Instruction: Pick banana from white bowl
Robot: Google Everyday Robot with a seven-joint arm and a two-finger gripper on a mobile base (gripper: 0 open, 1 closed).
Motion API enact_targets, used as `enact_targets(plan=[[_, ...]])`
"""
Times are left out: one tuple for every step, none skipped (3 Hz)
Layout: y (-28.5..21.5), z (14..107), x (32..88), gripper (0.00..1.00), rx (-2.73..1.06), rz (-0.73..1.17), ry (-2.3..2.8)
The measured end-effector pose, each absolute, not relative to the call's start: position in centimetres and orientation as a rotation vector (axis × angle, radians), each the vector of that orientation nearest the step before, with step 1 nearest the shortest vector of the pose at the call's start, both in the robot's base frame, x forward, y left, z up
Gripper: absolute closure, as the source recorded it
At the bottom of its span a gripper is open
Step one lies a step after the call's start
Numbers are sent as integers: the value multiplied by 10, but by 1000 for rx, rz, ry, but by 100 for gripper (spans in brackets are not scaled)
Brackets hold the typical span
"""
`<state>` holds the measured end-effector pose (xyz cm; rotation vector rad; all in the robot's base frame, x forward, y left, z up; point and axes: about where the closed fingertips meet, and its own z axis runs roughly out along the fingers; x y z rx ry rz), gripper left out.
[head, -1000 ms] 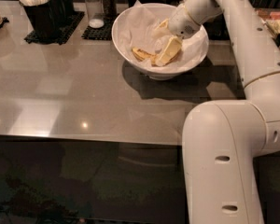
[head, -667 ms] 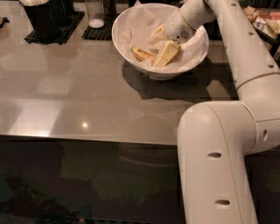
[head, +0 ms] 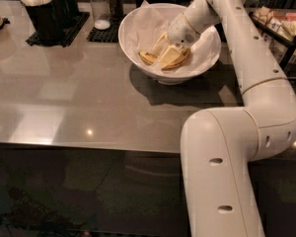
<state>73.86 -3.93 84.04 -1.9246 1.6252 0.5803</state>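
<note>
A: The hand point(head: 166, 51) is down inside the white bowl point(head: 133, 31), right over the banana point(head: 148, 58). We cannot tell how far open it is, but it does not yet have hold of the fruit.

B: We see it a touch lower than a second ago. The banana lies where it lay, on the paper lining point(head: 150, 26).

A: So we judge that the grasp is being set and the lift has not begun. Nothing is off the bowl's floor yet.

B: What do we miss?

A: The hand covers part of the banana. The arm point(head: 256, 73) runs off the bottom edge. At the back of the worktop point(head: 64, 98), the shakers point(head: 101, 11) are cut by the top edge.
</note>
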Motion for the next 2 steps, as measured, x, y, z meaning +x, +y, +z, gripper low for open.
enact_targets(plan=[[-32,853,739,89,-1941,556,1587],[-30,868,739,100,-1951,517,1569]])
